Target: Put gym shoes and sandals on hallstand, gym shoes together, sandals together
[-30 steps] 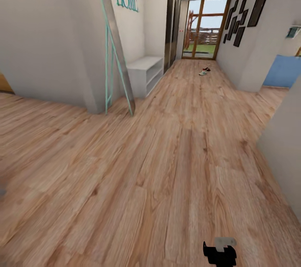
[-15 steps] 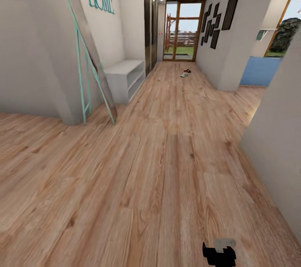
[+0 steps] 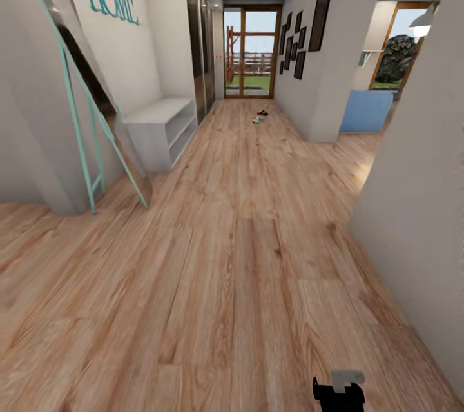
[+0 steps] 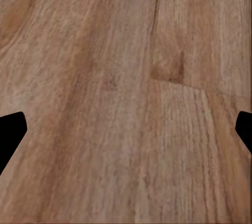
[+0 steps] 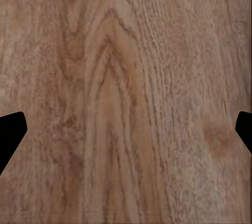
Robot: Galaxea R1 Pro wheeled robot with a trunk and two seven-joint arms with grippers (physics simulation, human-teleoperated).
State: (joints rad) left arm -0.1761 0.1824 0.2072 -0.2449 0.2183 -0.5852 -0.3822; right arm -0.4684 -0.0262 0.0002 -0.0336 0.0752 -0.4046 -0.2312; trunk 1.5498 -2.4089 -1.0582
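The head camera is looking down a long hallway where the corridor floor (image 3: 245, 257) is stretching toward a glazed door (image 3: 250, 54), and the shoes (image 3: 260, 117) are lying far off on the planks near that door (too small to tell gym shoes from sandals). The hallstand (image 3: 161, 128) is standing against the left wall, just beyond a leaning mirror (image 3: 84, 96) and well apart from the shoes. The left gripper (image 4: 126, 129) and the right gripper (image 5: 126, 129) are each hanging over bare planks, fingertips spread wide and holding nothing.
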